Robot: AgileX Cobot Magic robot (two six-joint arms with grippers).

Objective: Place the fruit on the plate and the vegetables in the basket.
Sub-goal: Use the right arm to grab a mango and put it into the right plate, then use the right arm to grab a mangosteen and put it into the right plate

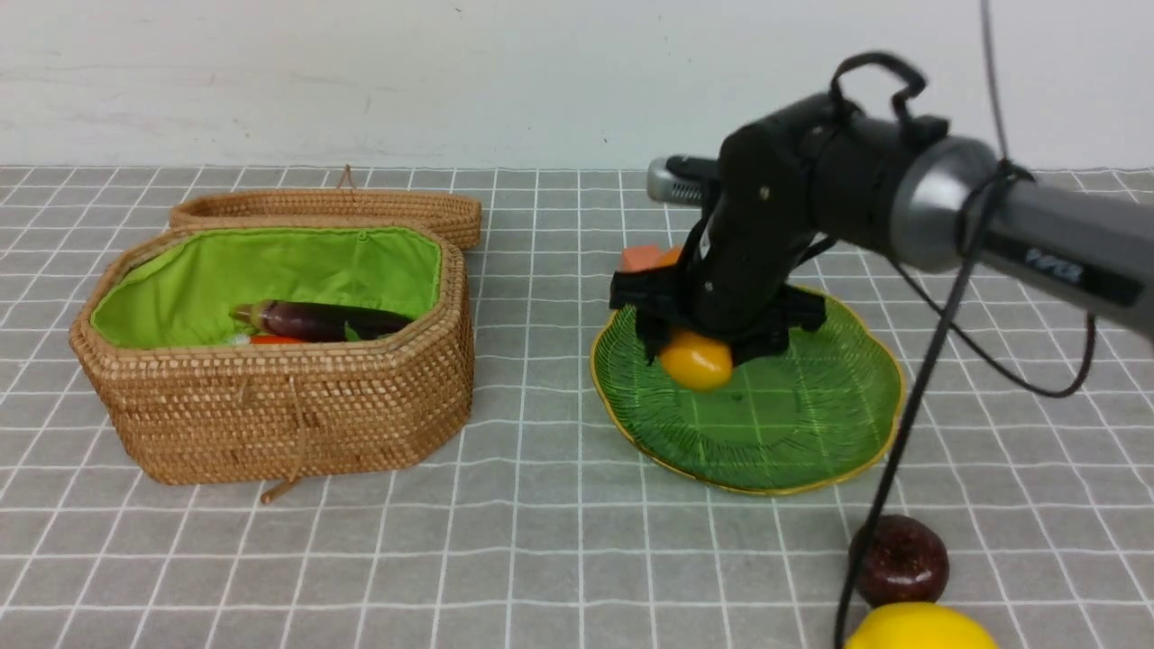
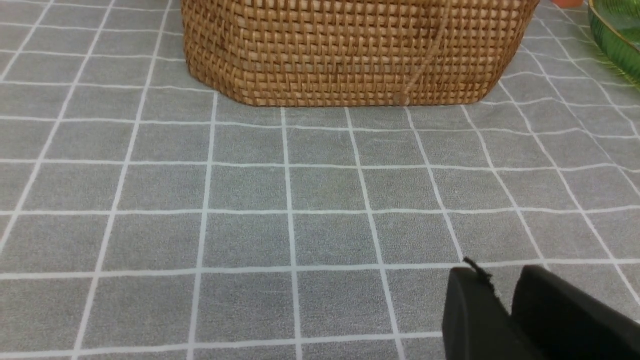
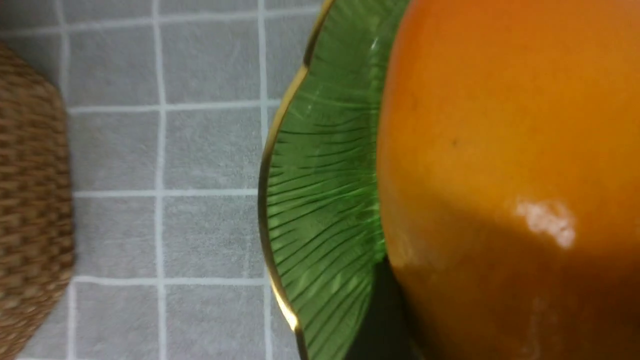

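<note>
My right gripper [image 1: 699, 347] is shut on the orange-yellow mango [image 1: 696, 362] and holds it just over the back left part of the green glass plate [image 1: 793, 424]. In the right wrist view the mango [image 3: 500, 150] fills most of the picture, with the plate's gold rim [image 3: 265, 200] beside it. The maroon fruit [image 1: 902, 559] and the yellow lemon [image 1: 920, 628] lie on the cloth in front of the plate. The open basket [image 1: 288, 424] holds the purple eggplant [image 1: 325, 320] and a red-orange piece [image 1: 275, 340]. My left gripper [image 2: 500, 281] hovers low before the basket wall [image 2: 350, 50], a narrow gap between its fingers, nothing in it.
The woven lid [image 1: 325, 209] lies behind the basket. A small orange cube [image 1: 642, 257] sits behind the plate, partly hidden by my right arm. A black cable [image 1: 888, 487] hangs from that arm across the plate's front right rim and down past the maroon fruit.
</note>
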